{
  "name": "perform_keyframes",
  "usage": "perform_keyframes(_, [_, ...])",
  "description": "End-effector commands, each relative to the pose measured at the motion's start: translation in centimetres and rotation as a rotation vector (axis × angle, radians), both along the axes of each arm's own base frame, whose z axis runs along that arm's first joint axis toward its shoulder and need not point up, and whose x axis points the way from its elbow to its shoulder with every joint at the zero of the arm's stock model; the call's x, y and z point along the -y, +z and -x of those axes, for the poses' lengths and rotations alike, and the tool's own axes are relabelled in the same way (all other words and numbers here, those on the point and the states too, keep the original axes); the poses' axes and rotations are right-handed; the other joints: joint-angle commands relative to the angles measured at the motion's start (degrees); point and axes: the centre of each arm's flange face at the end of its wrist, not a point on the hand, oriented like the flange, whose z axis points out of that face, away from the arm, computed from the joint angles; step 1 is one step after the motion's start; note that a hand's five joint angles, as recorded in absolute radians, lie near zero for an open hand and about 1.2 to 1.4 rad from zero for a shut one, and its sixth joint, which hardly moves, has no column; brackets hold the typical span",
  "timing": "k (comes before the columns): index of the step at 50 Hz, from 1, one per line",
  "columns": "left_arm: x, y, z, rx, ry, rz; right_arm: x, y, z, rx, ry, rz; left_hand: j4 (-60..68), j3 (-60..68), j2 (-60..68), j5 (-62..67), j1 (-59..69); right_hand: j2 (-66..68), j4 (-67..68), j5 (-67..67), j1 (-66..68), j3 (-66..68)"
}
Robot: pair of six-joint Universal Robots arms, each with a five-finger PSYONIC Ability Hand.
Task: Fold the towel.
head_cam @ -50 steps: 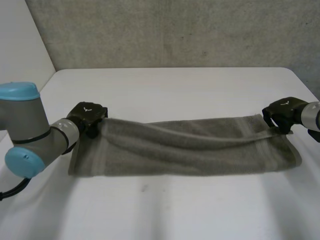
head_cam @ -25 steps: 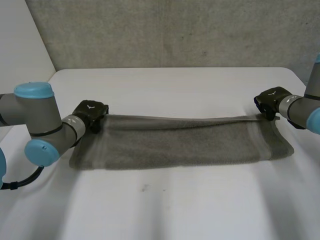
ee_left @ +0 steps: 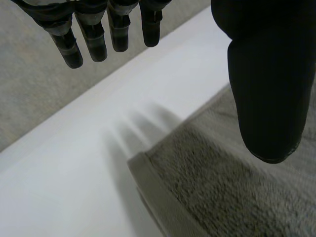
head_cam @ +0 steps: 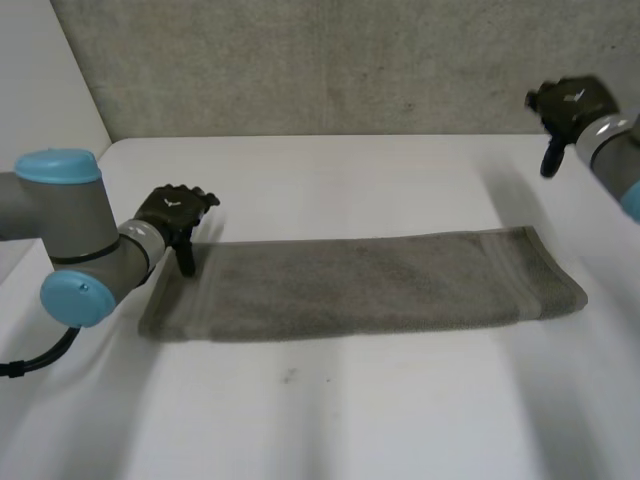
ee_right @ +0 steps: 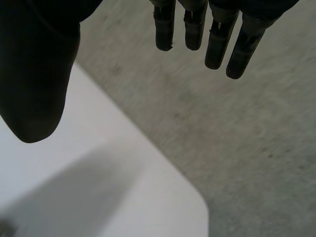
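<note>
The towel (head_cam: 360, 285), grey and thick, lies flat on the white table (head_cam: 330, 410) as 1 long narrow strip across the middle of the head view, reaching from left of centre almost to the right edge of the frame, with a woven band running across it near its right end. The left robot hand (head_cam: 172, 215) sits at the middle left of the frame, at the end of the left arm (head_cam: 70, 250), just over the towel's far left corner; its fingers (ee_left: 94, 39) are straight and spread well away from the thumb (ee_left: 266, 74), holding nothing. In the left wrist view that corner of the towel lies below the thumb and the fingertips with a clear gap of air between, and bare table lies under the fingertips. The right robot hand (head_cam: 570, 105) hangs high in the upper right of the head view, well apart from the towel and in front of the grey textured wall (head_cam: 300, 60). Its fingers (ee_right: 217, 39) are straight and apart from the thumb (ee_right: 37, 74), empty, and under its palm the right wrist view shows a rounded corner of the table against a grey textured surface.
</note>
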Motion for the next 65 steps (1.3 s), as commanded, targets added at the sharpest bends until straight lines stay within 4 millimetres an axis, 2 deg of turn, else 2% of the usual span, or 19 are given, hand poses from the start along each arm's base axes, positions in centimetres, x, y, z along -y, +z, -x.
perform_keyframes(1, [-1.9,2.7,-0.3,-0.053,0.010,0.012,-2.7,1.7,2.1,0.052,-0.004,-0.123,0.17,0.26,0.30,-1.13,-0.02,-4.39,-4.88,-3.57,-3.83,-3.97])
perform_keyframes(3, [-2.5,2.9,-0.4,-0.057,0.012,0.005,-3.4,1.1,2.8,0.049,0.012,-0.169,0.17,0.26,0.30,-1.13,-0.02,-4.39,-4.88,-3.57,-3.83,-3.97])
perform_keyframes(5, [-3.6,3.1,-0.5,-0.058,0.006,-0.004,-4.8,-0.9,3.8,0.041,0.047,-0.262,0.34,0.43,0.47,-0.97,0.14,-4.39,-4.88,-3.57,-3.83,-3.97])
perform_keyframes(8, [-4.3,3.2,-0.4,-0.061,-0.001,-0.004,-5.6,-2.0,4.3,0.032,0.058,-0.302,0.50,0.60,0.64,-0.80,0.31,-4.39,-4.88,-3.57,-3.83,-3.97])
perform_keyframes(9, [-5.0,3.2,-0.1,-0.062,-0.012,-0.001,-6.4,-3.1,4.7,0.020,0.069,-0.330,0.51,0.60,0.64,-0.80,0.31,-3.98,-4.47,-3.15,-3.42,-3.55])
perform_keyframes(14, [-6.6,3.7,0.1,-0.071,-0.031,0.023,-8.7,-5.1,5.8,-0.012,0.087,-0.332,0.51,0.60,0.64,-0.80,0.31,-1.62,-2.11,-0.79,-1.06,-1.19])
perform_keyframes(21, [-8.3,4.5,0.2,-0.092,-0.046,0.074,-11.9,-8.9,6.6,-0.063,0.135,-0.340,0.50,0.60,0.64,-0.80,0.31,10.15,9.66,10.98,10.71,10.58])
perform_keyframes(35, [-9.0,4.0,0.4,-0.112,-0.051,0.068,-12.6,-11.8,6.8,-0.062,0.156,-0.349,0.51,0.60,0.64,-0.80,0.31,29.16,28.67,29.99,29.72,29.59])
perform_keyframes(41, [-9.0,3.9,0.4,-0.112,-0.052,0.066,-12.5,-12.0,6.8,-0.087,0.159,-0.344,0.51,0.60,0.64,-0.80,0.31,41.44,40.95,42.27,42.00,41.87])
perform_keyframes(43, [-9.0,3.9,0.4,-0.112,-0.052,0.066,-12.4,-12.2,6.9,-0.111,0.157,-0.334,0.51,0.60,0.64,-0.80,0.31,54.14,53.65,54.97,54.70,54.57])
perform_keyframes(44, [-9.0,3.9,0.4,-0.112,-0.052,0.066,-12.4,-12.2,6.9,-0.111,0.157,-0.334,0.51,0.60,0.64,-0.80,0.31,54.23,53.74,55.05,54.79,54.65])
perform_keyframes(45, [-9.1,3.9,0.4,-0.112,-0.052,0.065,-12.3,-12.4,7.0,-0.118,0.157,-0.333,0.51,0.60,0.64,-0.80,0.31,65.49,65.00,66.32,66.05,65.92])
perform_keyframes(52, [-9.1,3.9,0.3,-0.111,-0.052,0.063,-11.6,-12.3,8.4,-0.138,0.089,-0.331,0.51,0.60,0.64,-0.80,0.31,65.61,65.12,66.43,66.17,66.03])
perform_keyframes(54, [-9.3,3.7,0.2,-0.109,-0.050,0.057,-10.9,-11.6,11.1,-0.154,-0.016,-0.327,0.51,0.60,0.64,-0.80,0.31,65.61,65.12,66.43,66.17,66.03])
perform_keyframes(55, [-9.3,3.7,0.2,-0.109,-0.050,0.057,-10.9,-11.6,11.1,-0.154,-0.017,-0.327,0.51,0.60,0.64,-0.80,0.31,65.61,65.12,66.43,66.17,66.03])
perform_keyframes(57, [-9.3,3.7,0.2,-0.109,-0.050,0.057,-10.4,-9.9,14.3,-0.193,-0.117,-0.290,0.51,0.60,0.64,-0.80,0.31,65.61,65.12,66.43,66.17,66.03])
perform_keyframes(60, [-9.3,3.7,0.2,-0.109,-0.050,0.056,-10.1,-9.0,15.9,-0.230,-0.161,-0.266,0.51,0.60,0.64,-0.80,0.31,65.61,65.12,66.43,66.17,66.03])
perform_keyframes(62, [-9.3,3.7,0.2,-0.108,-0.049,0.055,-9.7,-7.2,18.4,-0.322,-0.218,-0.223,0.51,0.60,0.64,-0.80,0.31,65.61,65.12,66.43,66.17,66.03])
perform_keyframes(65, [-9.5,3.5,0.2,-0.106,-0.048,0.049,-9.3,-5.7,19.1,-0.367,-0.230,-0.204,0.51,0.60,0.64,-0.80,0.31,65.61,65.12,66.43,66.17,66.03])
